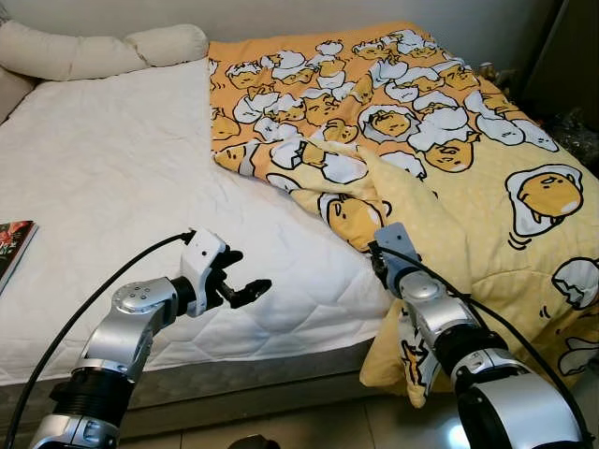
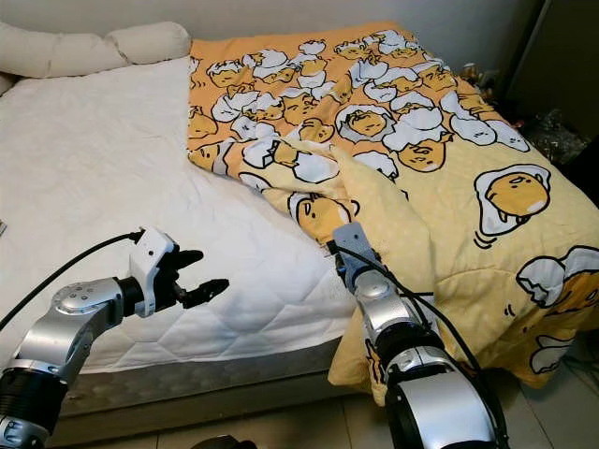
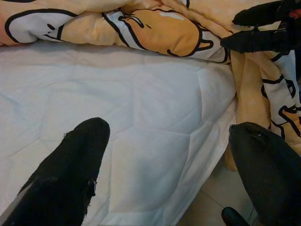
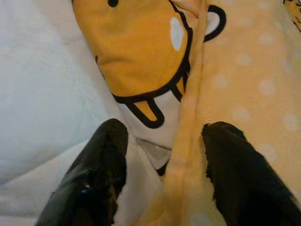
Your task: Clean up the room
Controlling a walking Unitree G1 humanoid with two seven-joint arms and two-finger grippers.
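A: Task thing is the yellow egg-print blanket (image 1: 440, 159). It covers the bed's right half, folded back on itself, with its crumpled inner edge (image 1: 337, 201) lying on the bare white mattress (image 1: 112, 178) and its near corner hanging over the bed's front edge toward the floor.

B: Handling?

A: Judging by the wrinkles, it's a soft, limp, light quilt. Won't hold shape, will drag and bunch, not fragile, not slippery. Best hold is the folded hem ridge near that front corner; pinch the doubled edge, not the flat face.

B: Right hand?

A: Right hand (image 4: 162, 188) is at that hem; in the wrist view a fabric ridge runs up between its two black fingers (image 4: 101, 165). They're spread apart, not clamped yet.

B: Left hand?

A: Left hand (image 1: 245, 292) hovers over the bare mattress near the front edge, apart from the blanket, fingers wide open, holding nothing.

B: Anything else?

A: Pillows (image 1: 103, 51) at the head of the bed, a book or magazine (image 1: 11, 245) at the mattress's far left edge.
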